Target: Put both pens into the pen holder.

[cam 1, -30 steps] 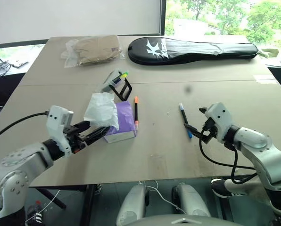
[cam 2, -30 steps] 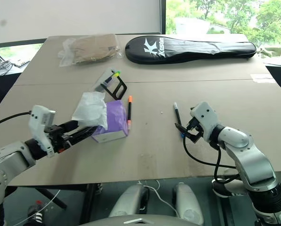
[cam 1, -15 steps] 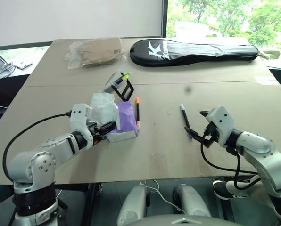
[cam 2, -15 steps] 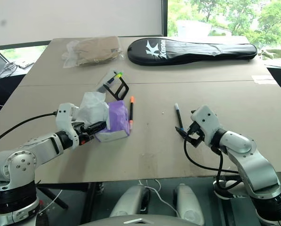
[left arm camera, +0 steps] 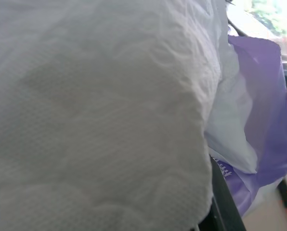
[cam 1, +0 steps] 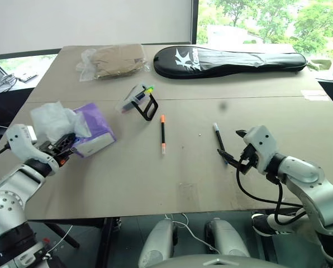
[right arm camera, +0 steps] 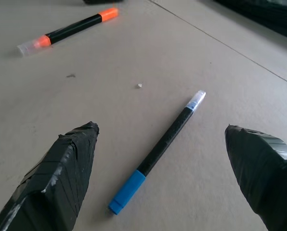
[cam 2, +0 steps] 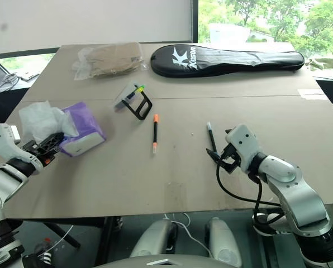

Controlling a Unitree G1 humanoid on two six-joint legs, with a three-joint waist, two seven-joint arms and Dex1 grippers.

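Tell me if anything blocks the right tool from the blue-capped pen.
Nothing visible does. The open right tool hovers right over the slim black pen with a blue cap, which lies alone on the bare tan table.

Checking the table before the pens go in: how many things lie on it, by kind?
Pens: 2, orange-ended pen, blue-capped pen
Pen holder: 1
Tissue box: 1
Black racket case: 1
Clear bag with brown contents: 1
Total: 6
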